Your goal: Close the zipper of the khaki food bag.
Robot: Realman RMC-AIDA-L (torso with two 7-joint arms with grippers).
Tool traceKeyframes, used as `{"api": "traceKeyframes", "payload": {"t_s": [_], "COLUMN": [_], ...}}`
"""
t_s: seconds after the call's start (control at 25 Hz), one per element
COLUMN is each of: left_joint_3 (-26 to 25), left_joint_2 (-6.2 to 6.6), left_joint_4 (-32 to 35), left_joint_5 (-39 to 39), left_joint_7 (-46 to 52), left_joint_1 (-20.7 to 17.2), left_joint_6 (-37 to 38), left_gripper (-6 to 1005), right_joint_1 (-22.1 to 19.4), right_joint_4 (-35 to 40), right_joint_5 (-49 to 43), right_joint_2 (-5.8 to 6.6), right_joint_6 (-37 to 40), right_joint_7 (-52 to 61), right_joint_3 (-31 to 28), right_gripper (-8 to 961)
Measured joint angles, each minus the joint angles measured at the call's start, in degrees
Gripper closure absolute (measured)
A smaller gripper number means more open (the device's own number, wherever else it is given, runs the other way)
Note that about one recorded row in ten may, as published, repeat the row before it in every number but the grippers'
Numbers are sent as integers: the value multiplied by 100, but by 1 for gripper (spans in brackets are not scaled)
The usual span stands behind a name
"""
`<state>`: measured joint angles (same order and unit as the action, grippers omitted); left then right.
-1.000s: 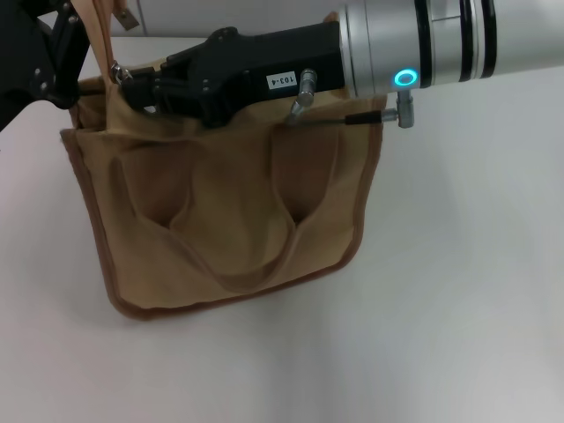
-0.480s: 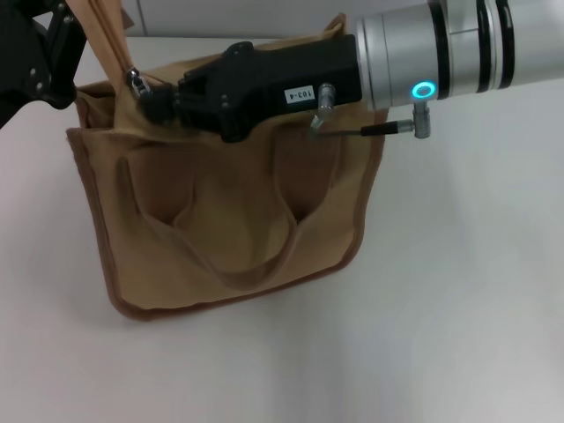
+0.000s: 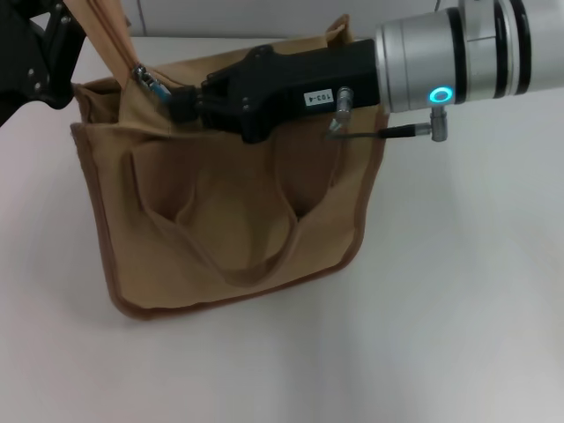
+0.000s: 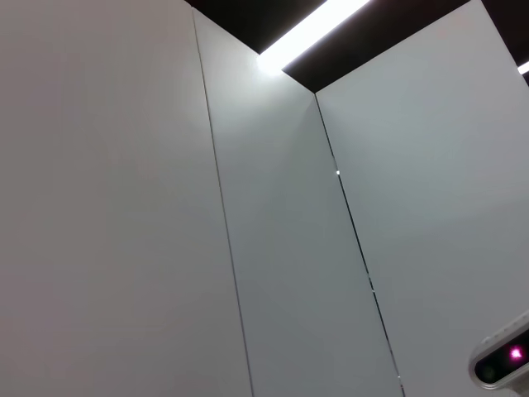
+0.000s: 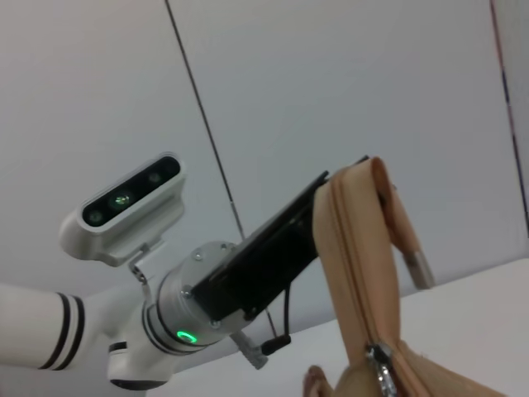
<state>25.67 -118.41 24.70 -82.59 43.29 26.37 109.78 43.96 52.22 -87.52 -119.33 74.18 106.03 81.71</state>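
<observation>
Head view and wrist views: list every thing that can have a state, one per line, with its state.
Khaki food bag: upright on the table, front carry handle facing the camera.
Zipper: its end strip pulled up taut, silver pull tab near the bag's left corner.
Left gripper: raised at the bag's left corner, holding the strip up.
Right gripper: over the bag top, beside the pull tab.

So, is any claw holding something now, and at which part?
The left claw pulls up the bag's tan strip at the zipper's end. The right claw is at the zipper pull; its grip cannot be told.
</observation>
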Motion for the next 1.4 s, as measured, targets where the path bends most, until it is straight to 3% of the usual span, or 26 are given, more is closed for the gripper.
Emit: {"api": "traceKeyframes", "payload": {"t_s": [0.44, 0.88, 1.04, 1.28, 1.4], "left_joint_3": [-29, 16, 29, 44, 48], "left_joint_2": [-14, -16, -15, -15, -15], "left_joint_4": [-58, -151, -158, -158, -158], "left_joint_5": [136, 150, 150, 150, 144], "left_joint_7": [-26, -31, -31, -31, -25], "left_joint_1": [-104, -71, -65, -50, -45], "left_joint_6": [-145, 40, 84, 90, 99], "left_gripper": [975, 975, 975, 975, 974], "right_joint_1": [-168, 96, 232, 281, 327], "right_joint_4": [44, -131, -186, -185, -220], "right_joint_5": [-109, 224, 394, 538, 546], "right_joint_2": [7, -39, -45, -47, -47], "right_joint_6": [134, -91, -314, -415, -476], "right_joint_7": [-30, -233, -307, -332, -330], "right_joint_3": [-295, -190, 94, 250, 312], "right_gripper": [953, 844, 805, 662, 663]}}
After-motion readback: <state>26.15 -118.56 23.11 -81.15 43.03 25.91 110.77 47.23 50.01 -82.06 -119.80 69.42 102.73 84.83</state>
